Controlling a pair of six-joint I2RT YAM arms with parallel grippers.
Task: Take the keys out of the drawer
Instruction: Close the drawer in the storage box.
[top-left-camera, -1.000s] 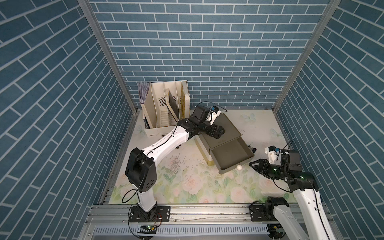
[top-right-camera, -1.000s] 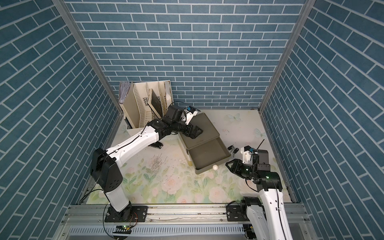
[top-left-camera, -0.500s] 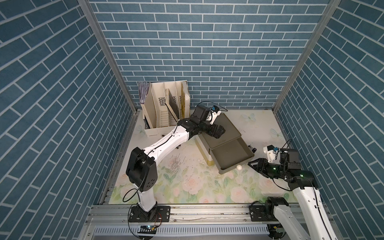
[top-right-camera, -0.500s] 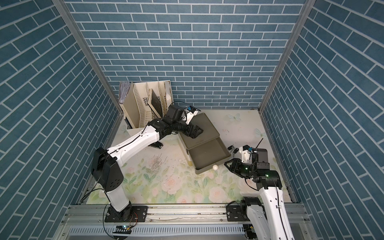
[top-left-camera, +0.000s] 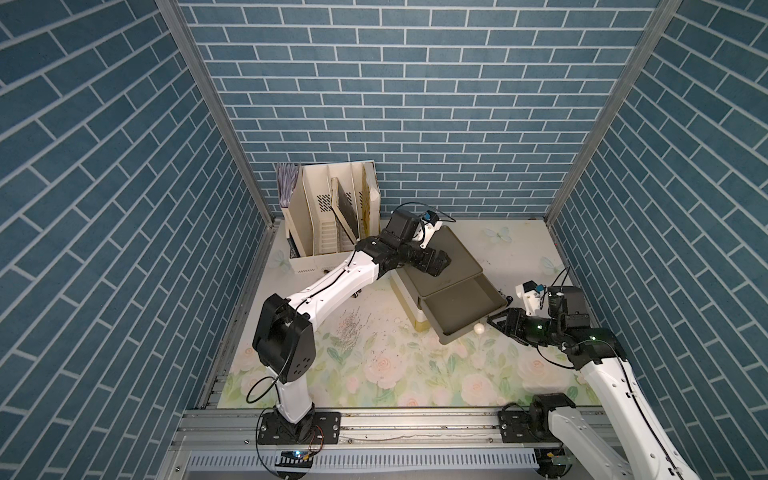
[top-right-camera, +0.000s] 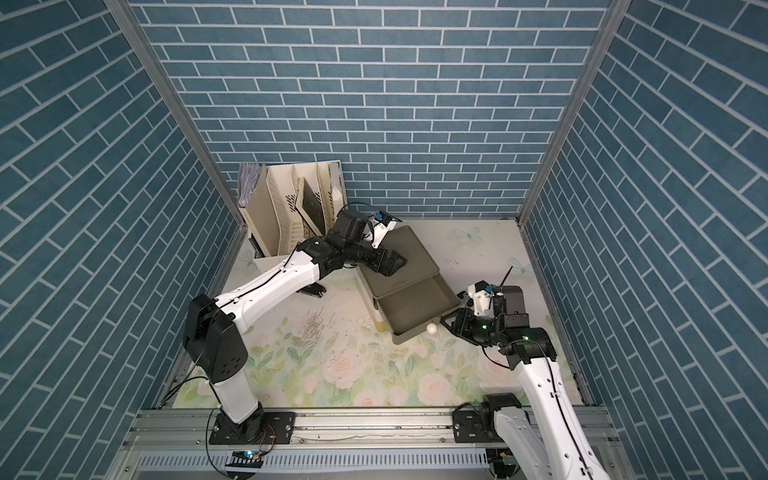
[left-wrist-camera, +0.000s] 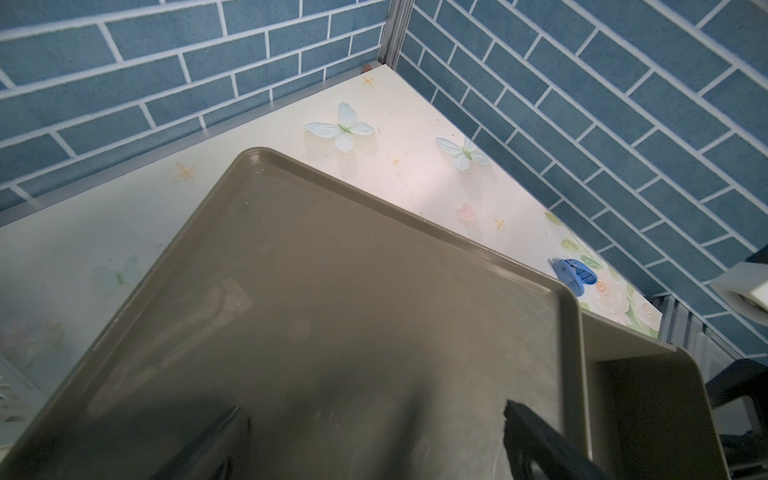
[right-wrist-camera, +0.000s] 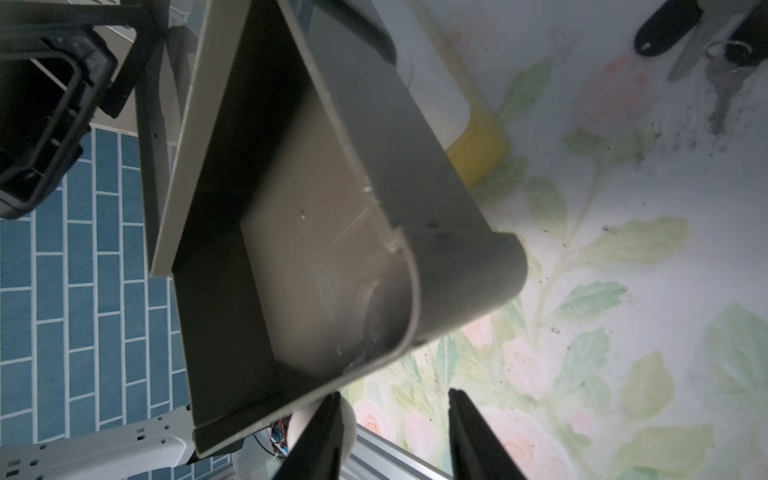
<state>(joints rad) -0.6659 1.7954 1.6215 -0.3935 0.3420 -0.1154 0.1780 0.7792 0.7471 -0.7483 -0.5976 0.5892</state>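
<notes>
- Right gripper (right-wrist-camera: 392, 399): jaws half open, empty, beside white round knob (top-left-camera: 478, 328) of olive plastic drawer (right-wrist-camera: 395, 145).
- Drawer looks empty; silver keys with dark tags (right-wrist-camera: 723, 87) lie outside on floral mat (right-wrist-camera: 623, 291).
- Suggest going on pushing drawer shut; left gripper (left-wrist-camera: 370, 428) spread on cabinet top (left-wrist-camera: 332, 291).

The keys (right-wrist-camera: 721, 70) sit in a corner of the right wrist view, their tags cut by the edge; in a top view the keys (top-left-camera: 508, 297) are mere specks. On the right hand (right-wrist-camera: 395, 397) both fingers run off frame, one half hiding the white knob (right-wrist-camera: 350, 422). On the left hand (left-wrist-camera: 370, 409) the fingertips (left-wrist-camera: 523, 419) are blurred and cropped.
</notes>
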